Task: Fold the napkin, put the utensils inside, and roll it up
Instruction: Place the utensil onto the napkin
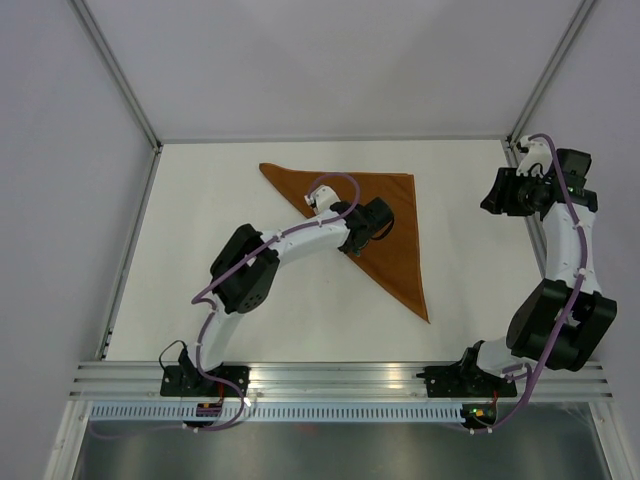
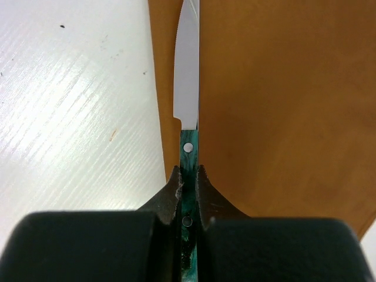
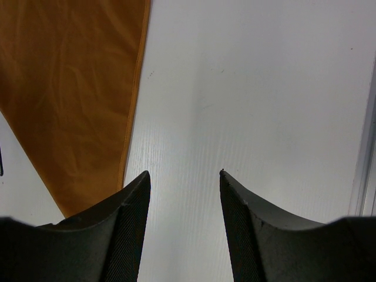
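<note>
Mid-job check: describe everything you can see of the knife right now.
The knife shows only in the left wrist view: a pointed silver blade, smooth and shiny, on a slim mottled teal handle with rivets. Its flat side faces the camera. The left hand is shut on the handle, with the blade pointing straight away from it, over the folded napkin just inside its edge. Whether it touches the cloth, I cannot tell.

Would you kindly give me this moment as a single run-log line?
napkin: folded into triangle | left gripper: shut on knife handle, blade over napkin edge | right gripper: open, empty, above table
</note>
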Robot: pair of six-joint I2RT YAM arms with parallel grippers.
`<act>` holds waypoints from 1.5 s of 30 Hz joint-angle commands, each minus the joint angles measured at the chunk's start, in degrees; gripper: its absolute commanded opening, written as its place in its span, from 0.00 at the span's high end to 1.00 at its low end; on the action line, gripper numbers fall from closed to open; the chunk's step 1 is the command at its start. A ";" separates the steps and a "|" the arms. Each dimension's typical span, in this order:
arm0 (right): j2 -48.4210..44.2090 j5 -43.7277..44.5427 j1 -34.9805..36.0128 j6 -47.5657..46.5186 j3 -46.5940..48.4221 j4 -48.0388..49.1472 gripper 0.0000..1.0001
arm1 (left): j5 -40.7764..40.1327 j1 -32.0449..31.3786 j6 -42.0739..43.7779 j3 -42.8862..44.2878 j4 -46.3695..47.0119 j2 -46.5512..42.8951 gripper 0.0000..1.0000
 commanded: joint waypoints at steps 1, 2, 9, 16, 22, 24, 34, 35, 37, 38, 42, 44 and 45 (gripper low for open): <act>0.69 1.94 0.81 1.24 -0.56 2.20 0.44 | 0.88 0.46 -6.33 4.84 -4.84 2.53 0.98; 0.78 1.94 0.90 1.16 -0.91 2.28 0.44 | 0.88 0.46 -6.50 5.37 -5.20 3.23 0.98; 0.87 2.21 1.08 0.63 -2.23 3.08 0.44 | 1.93 1.07 -5.98 6.78 -6.08 5.61 0.98; 1.31 1.94 1.16 0.45 -3.38 3.69 0.44 | 2.20 1.16 -3.52 8.89 -5.99 6.84 0.91; 1.05 2.21 1.16 -0.16 -3.82 3.69 0.44 | 2.37 1.16 -1.76 10.21 -5.55 6.84 0.72; 1.05 2.12 1.16 -0.34 -3.90 3.60 0.45 | 2.28 1.16 -1.49 10.39 -5.64 6.49 0.69; 1.31 1.06 2.39 -1.66 -2.59 1.94 0.44 | 0.89 1.16 1.83 9.51 -5.11 0.79 0.51; 1.40 1.50 3.79 -1.66 -2.50 1.85 0.44 | 0.27 1.16 2.54 9.33 -5.02 -1.83 0.51; 1.57 2.64 5.72 -0.87 -2.06 2.11 0.44 | -1.32 1.51 4.91 7.85 -4.32 -5.18 0.49; 1.92 4.13 8.61 -0.52 -2.06 2.81 0.44 | -1.41 2.38 5.88 5.58 -3.80 -9.03 0.49; 3.24 9.31 18.90 0.98 -2.15 4.83 0.46 | 2.62 5.99 17.97 -5.93 8.81 -23.89 0.46; 4.55 11.86 26.80 1.68 -1.53 6.06 0.47 | 5.26 8.18 24.58 -13.82 15.43 -30.82 0.46; 5.34 13.79 29.00 1.94 -1.36 6.59 0.47 | 7.53 8.80 31.40 -16.05 18.07 -37.13 0.44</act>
